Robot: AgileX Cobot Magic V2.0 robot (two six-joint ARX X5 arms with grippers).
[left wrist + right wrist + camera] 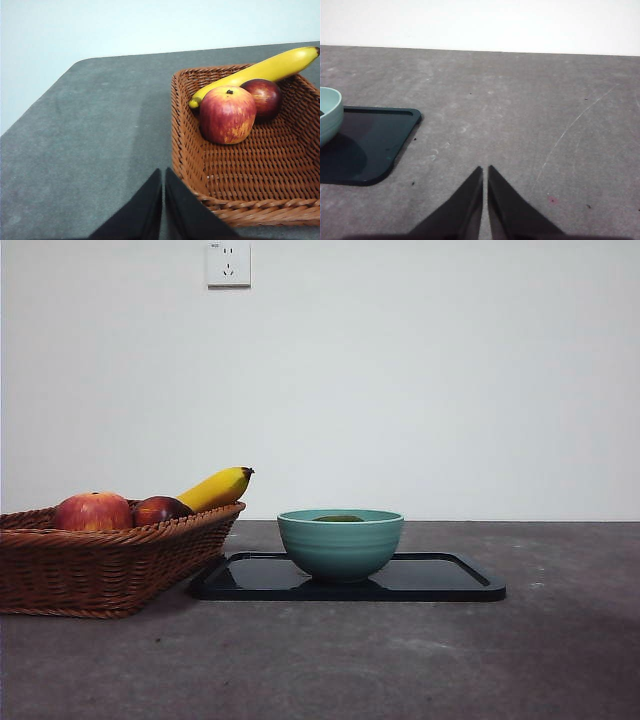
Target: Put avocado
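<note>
A green avocado (pixel 339 518) lies in a teal bowl (pixel 340 545) on a black tray (pixel 450 580). Beside it, a basket (pixel 100 570) holds fruit. Both grippers, left (pixel 163 172) and right (pixel 485 170), hang over the desk (pixel 400 660) with jaws together, holding nothing.

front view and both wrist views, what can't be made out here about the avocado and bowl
- Dark green avocado: the front view shows only a sliver above the rim; the teal ceramic bowl wall hides the rest.
- Bowl inside: the right wrist view's edge cuts the bowl off.
- Woven wicker basket floor: hidden by its wall in the front view.
- Left pincer and right pincer: neither appears in the front view.
</note>
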